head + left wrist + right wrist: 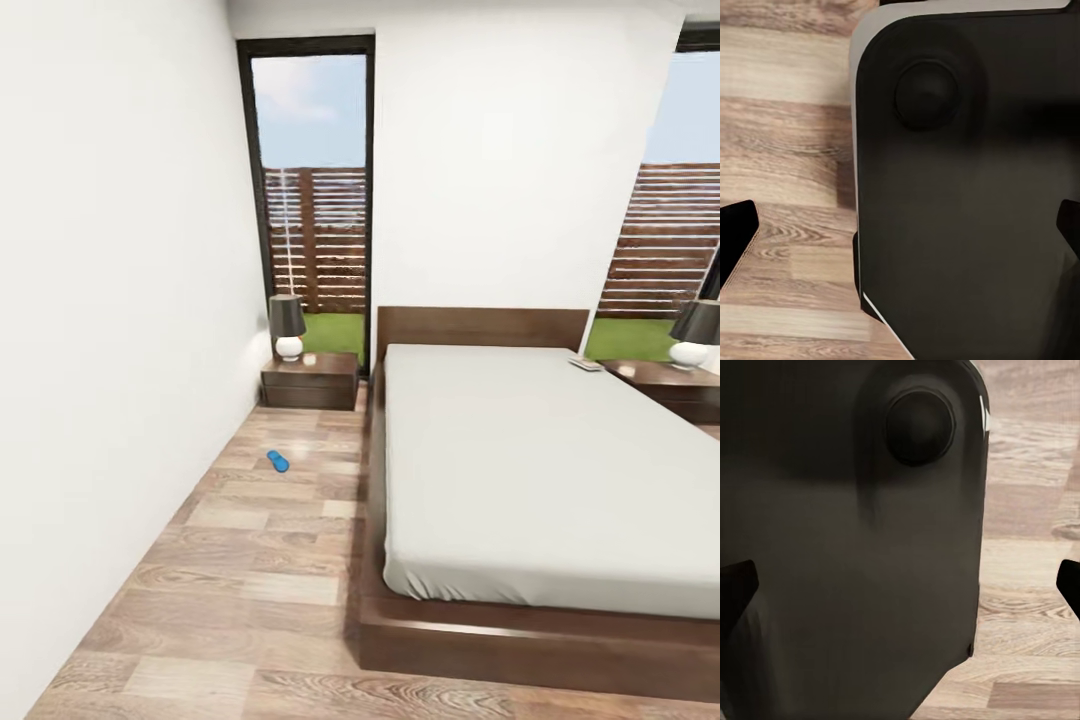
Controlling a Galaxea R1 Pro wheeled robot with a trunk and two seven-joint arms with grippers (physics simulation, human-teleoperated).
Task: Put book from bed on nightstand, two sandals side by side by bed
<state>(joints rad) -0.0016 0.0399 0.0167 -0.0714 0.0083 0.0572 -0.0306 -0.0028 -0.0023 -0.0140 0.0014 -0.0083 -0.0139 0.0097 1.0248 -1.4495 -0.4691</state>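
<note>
Blue sandal [277, 460], light-grey bed [530, 470], dark brown nightstand [310, 380], wood-grain floor [250, 600].

I looked down a narrow bedroom whose plain white walls [120, 250] rose on my left and ahead. The wood-plank floor [250, 560] ran in mixed brown and pale boards along the passage. A tall dark-framed window [312, 200] stood in the far corner, and a second window [668, 220] sat at the right edge; through both I saw a slatted wooden fence [318, 240], green grass and blue sky. Even daylight filled the room.
</note>
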